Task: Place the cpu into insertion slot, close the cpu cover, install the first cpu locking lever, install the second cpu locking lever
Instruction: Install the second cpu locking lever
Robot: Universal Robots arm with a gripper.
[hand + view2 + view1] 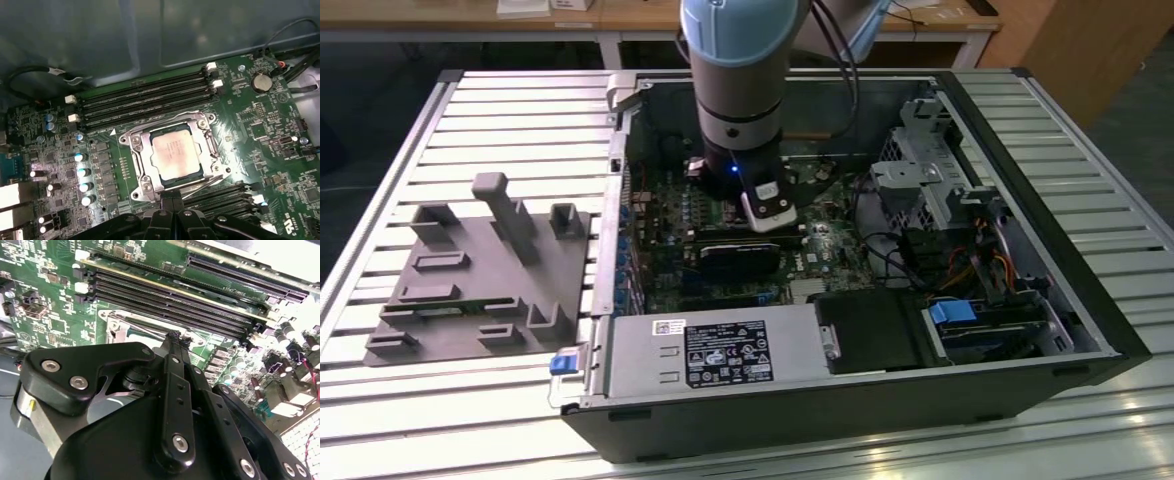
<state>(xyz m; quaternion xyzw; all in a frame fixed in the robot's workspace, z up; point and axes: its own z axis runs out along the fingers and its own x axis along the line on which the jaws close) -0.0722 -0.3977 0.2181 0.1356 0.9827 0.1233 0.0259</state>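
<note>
One claw (172,204) (shut, gripping nothing) meets the cpu cover (210,150) edge, cpu (172,152) seated beneath.

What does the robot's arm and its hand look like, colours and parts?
In the exterior view the arm is a thick grey cylinder with a light blue cap at its joint, dark cables running behind it, and a small blue light lower down beside a white module. In the second wrist view the hand is matte black, built of flat linkage bars joined by silver screws.

A robotics lab or workshop: an open computer case (854,400) on a slatted metal workbench (494,110), wooden tables (627,20) behind.
</note>
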